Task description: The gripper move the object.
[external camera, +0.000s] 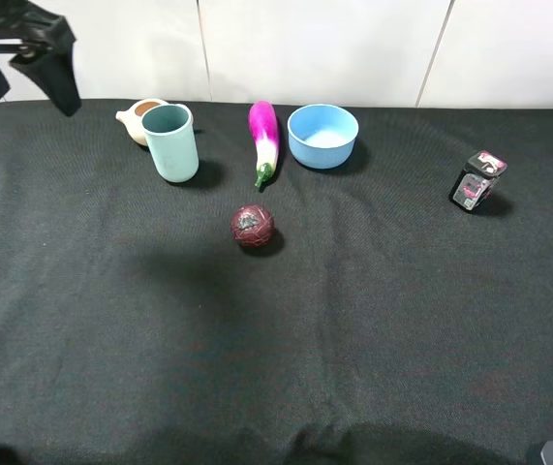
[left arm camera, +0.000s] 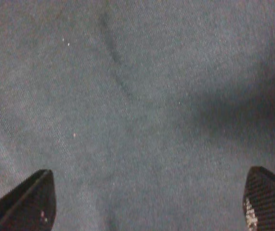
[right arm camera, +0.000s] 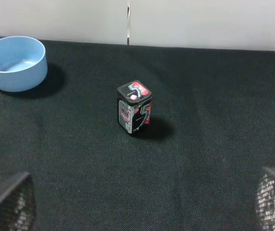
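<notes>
The pale teal cup (external camera: 171, 142) stands upright at the back left of the black cloth, in front of a beige pot (external camera: 138, 118). My left gripper (external camera: 26, 89) is raised at the far left back corner, well left of the cup and apart from it. It is open and empty. In the left wrist view the left gripper (left arm camera: 147, 207) shows only its two black fingertips (left arm camera: 29, 202) over bare cloth; the cup is out of that view. My right gripper (right arm camera: 142, 207) is open and empty, raised at the right front; the cup is out of its view too.
A purple eggplant (external camera: 263, 140) lies right of the cup. Beyond it is a light blue bowl (external camera: 322, 136), also in the right wrist view (right arm camera: 14, 62). A dark red ball (external camera: 253, 226) sits in front. A small black box (external camera: 477, 181) stands far right, facing the right gripper (right arm camera: 134, 107).
</notes>
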